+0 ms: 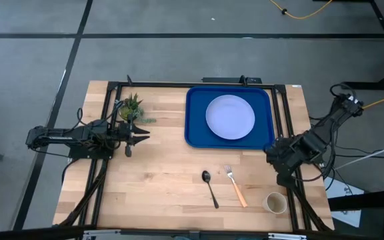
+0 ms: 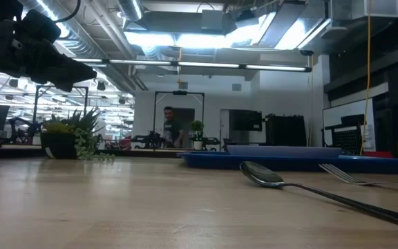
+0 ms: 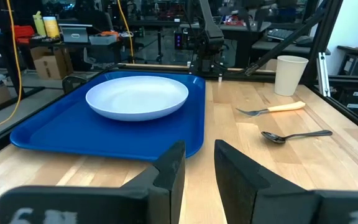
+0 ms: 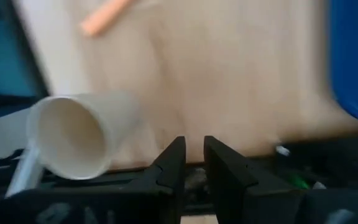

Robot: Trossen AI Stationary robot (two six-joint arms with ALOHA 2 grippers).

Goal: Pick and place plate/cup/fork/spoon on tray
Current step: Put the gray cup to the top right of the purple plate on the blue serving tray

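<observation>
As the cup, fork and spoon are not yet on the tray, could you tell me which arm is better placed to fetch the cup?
Probably the right: its tool hangs near the cup, while the left tool waits across the table by the plant.

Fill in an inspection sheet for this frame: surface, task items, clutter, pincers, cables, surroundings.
Surface: light wooden slatted table, dark frame.
Task items: pale lavender round plate lies on the blue rectangular plastic tray; slim dark metal spoon, tan-handled silver fork and small beige cup sit on the wood, off the tray.
Clutter: small green potted plant near the left arm.
Pincers: left pincer empty, narrowly parted, left of the tray; right pincer empty, narrowly parted, near the cup.
Cables: yellow cable on the floor; black leads at the right arm.
Surroundings: grey floor; person far behind.
</observation>
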